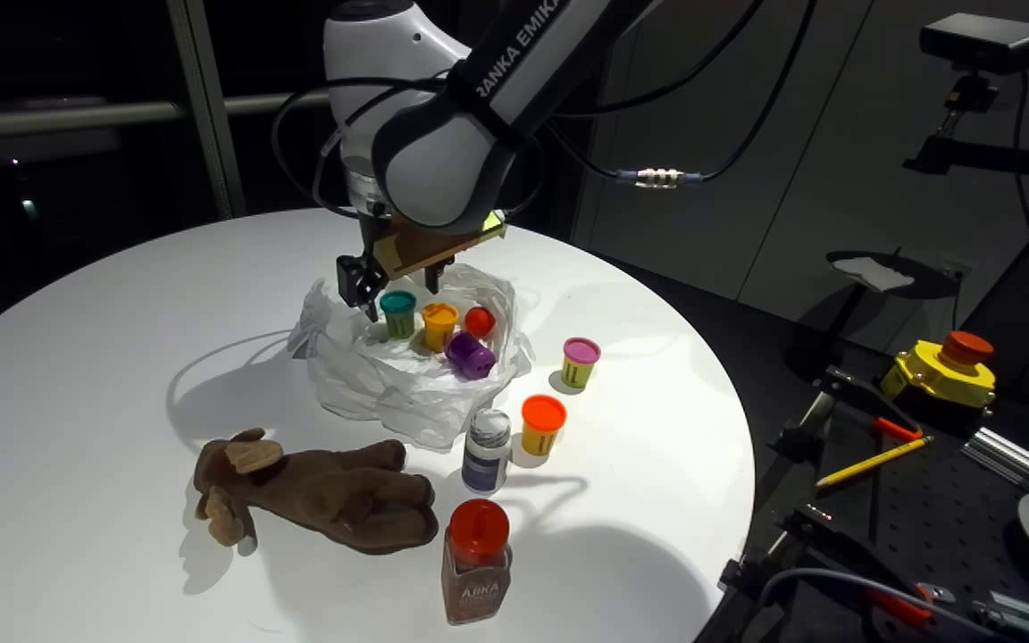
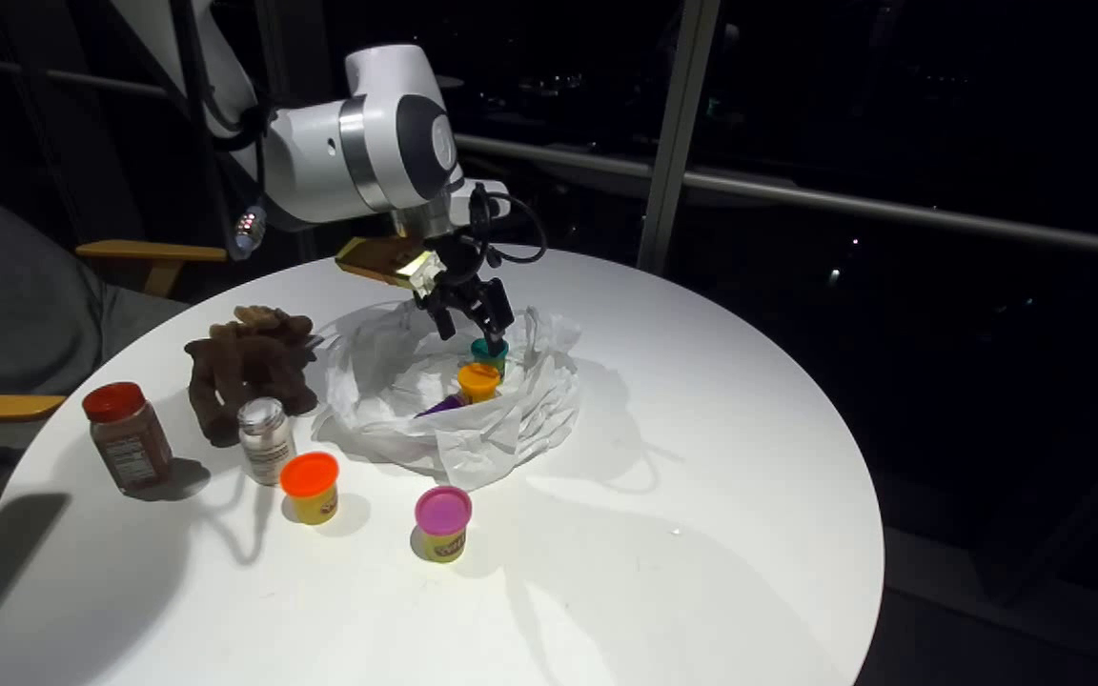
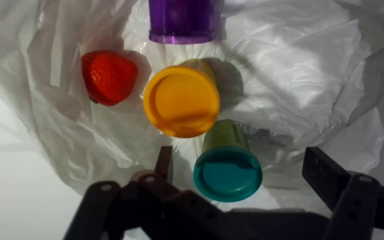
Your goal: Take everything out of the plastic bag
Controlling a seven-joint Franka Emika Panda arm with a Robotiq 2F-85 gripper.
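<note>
A white robot arm (image 2: 315, 162) holds its gripper (image 3: 238, 166), fingers spread wide, over a crumpled white bag (image 1: 363, 384) on a round white surface (image 1: 104, 375). In the wrist view, a teal tub (image 3: 228, 175) sits between the two fingers, with a gap to each side of its lid.

The bag lies with its mouth up and its folds splayed around four items. Just beside the teal tub stands an amber tub (image 3: 182, 101); a purple container (image 1: 470, 355) lies on its side near it, and a red strawberry (image 3: 109, 77) rests close to the bag's wall. In an exterior view, the near edge of the bag hides part of the purple container.

Outside the bag, a pink tub (image 2: 444, 522) and an orange tub (image 2: 312, 488) stand upright on the surface, apart from each other. A labeled bottle (image 1: 487, 455) with a pale cap stands just beside the orange tub. A red-capped jar (image 1: 477, 572), marked "AJIKA," stands near the bottle. A brown plush (image 1: 327, 491) lies close to the bag, its feet toward the bottle.

Off the surface, a yellow pencil (image 1: 874, 462), a yellow stop button (image 1: 941, 375) with a red top and a gray chair (image 2: 10, 276) with wooden arms share the dim room.
</note>
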